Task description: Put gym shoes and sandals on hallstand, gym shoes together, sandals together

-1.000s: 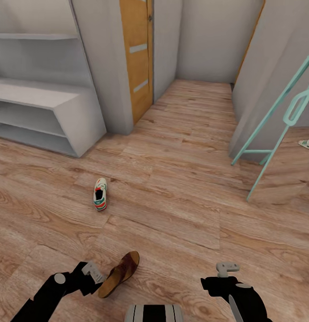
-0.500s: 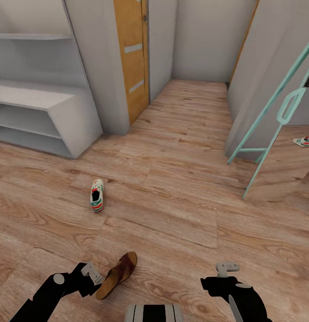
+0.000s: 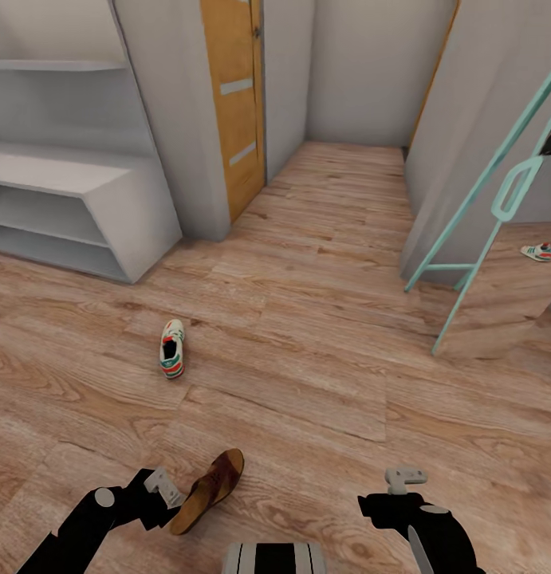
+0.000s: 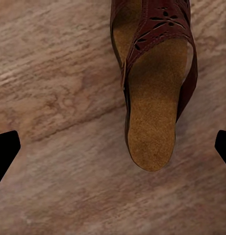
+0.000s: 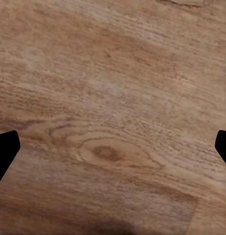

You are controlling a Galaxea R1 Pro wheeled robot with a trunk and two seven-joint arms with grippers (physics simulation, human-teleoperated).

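The hallstand is being cut off by the left edge of the head view, so its full length is not being shown. A gym shoe's reflection at the right edge is being rendered too small for detail. The sandal is being cropped at the toe by the top edge of the left wrist view. The fingertips of the left gripper are being clipped to dark corners at both sides.
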